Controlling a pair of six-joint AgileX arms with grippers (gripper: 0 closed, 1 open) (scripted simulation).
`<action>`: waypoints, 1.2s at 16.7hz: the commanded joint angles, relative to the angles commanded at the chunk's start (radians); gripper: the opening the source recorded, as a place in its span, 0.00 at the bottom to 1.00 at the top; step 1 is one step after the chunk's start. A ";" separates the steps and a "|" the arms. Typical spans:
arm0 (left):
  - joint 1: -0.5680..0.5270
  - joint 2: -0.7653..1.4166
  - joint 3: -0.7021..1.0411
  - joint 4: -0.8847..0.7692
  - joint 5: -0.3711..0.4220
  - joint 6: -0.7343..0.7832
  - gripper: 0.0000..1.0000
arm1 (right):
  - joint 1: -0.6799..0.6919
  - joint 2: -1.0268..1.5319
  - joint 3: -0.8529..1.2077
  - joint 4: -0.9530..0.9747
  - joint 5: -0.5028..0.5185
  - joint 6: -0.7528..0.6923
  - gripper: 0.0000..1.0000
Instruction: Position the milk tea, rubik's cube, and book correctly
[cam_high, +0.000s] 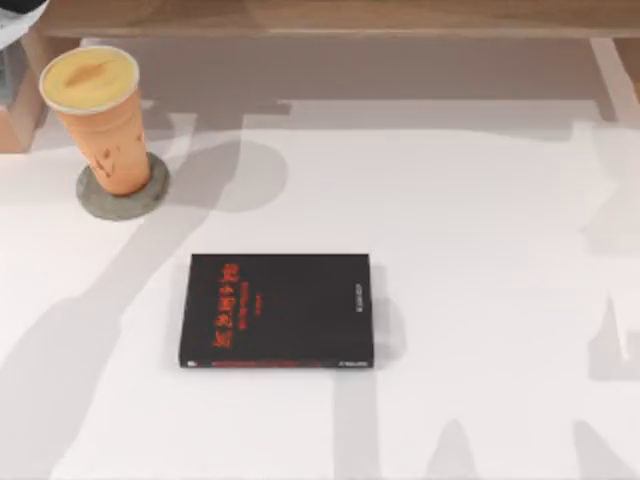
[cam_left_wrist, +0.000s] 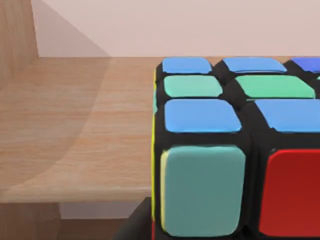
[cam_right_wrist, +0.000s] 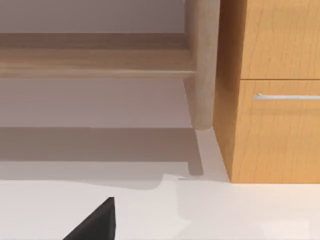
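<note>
I cannot tell how the jaws of my left gripper stand, and the same goes for my right gripper; in the right wrist view a dark wedge sits at the frame edge over the white desk surface (cam_right_wrist: 150, 210).

In the left wrist view, the small black-framed rubik's cube (cam_left_wrist: 235, 150) with blue, green, teal and red square stickers sits very close to the camera. Beyond it runs a light wooden shelf board (cam_left_wrist: 75, 130) with a pale wall above. Whether anything is gripping the cube cannot be determined.

In the top view, the tall tapered orange-tan translucent milk tea cup (cam_high: 100, 120) with its round creamy-yellow top stands upright on a round grey coaster (cam_high: 128, 200) near the far left corner of the desk (cam_high: 480, 250). A black rectangular book with red lettering (cam_high: 278, 310) lies flat near the desk's middle, well apart from the cup, its spine toward the near edge.

The right wrist view shows a light wooden post (cam_right_wrist: 202, 65) rising from the desk and, beside it, a wooden cabinet (cam_right_wrist: 272, 90) carrying a thin metal drawer handle (cam_right_wrist: 285, 96).
</note>
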 joint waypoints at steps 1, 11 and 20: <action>0.009 -0.001 0.005 0.013 -0.005 0.013 0.00 | 0.000 0.000 0.000 0.000 0.000 0.000 1.00; 0.022 0.054 0.168 0.104 -0.046 -0.004 0.00 | 0.000 0.000 0.000 0.000 0.000 0.000 1.00; 0.094 0.351 0.456 -0.035 0.067 0.011 0.00 | 0.000 0.000 0.000 0.000 0.000 0.000 1.00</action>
